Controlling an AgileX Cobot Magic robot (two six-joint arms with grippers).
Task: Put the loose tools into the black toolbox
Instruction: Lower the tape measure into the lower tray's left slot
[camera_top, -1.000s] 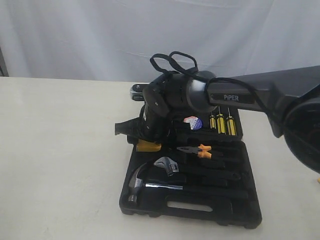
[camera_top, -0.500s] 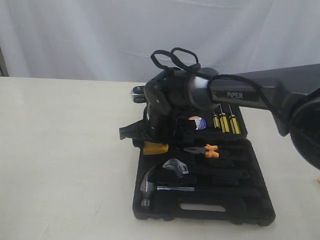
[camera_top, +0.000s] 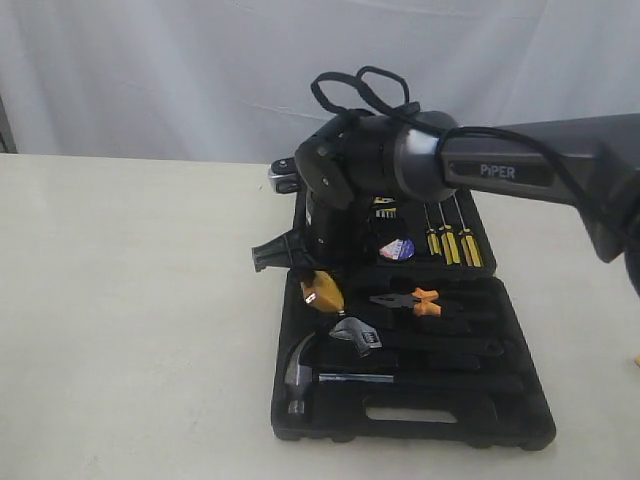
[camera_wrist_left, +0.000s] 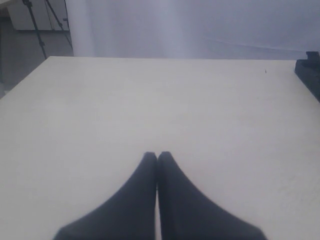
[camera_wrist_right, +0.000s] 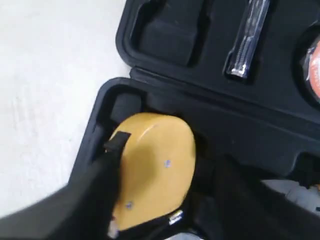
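Note:
The black toolbox (camera_top: 420, 432) lies open on the table. Over its near-left corner my right gripper (camera_top: 318, 288) points down, closing on the small yellow tape measure (camera_top: 322, 292). In the right wrist view the tape measure (camera_wrist_right: 155, 165) sits in a corner recess of the toolbox (camera_wrist_right: 150, 85), with one of the fingers (camera_wrist_right: 100, 180) pressed against its side and the other clear of the opposite side. Orange-and-black pliers (camera_top: 410, 300) and the dark tape roll (camera_top: 397, 249) rest in the case. My left gripper (camera_wrist_left: 157, 156) is shut over bare table, holding nothing.
A steel hammer (camera_top: 300, 375) and a wrench (camera_top: 355, 335) lie in the front half of the case. Three yellow-handled screwdrivers (camera_top: 450, 245) sit in the back half. A metal piece (camera_wrist_right: 247, 40) fills a lid recess. White table spreads to the left.
The right arm, the tape measure and the whole toolbox have shifted to the right. The gripper's jaws have narrowed around the tape measure.

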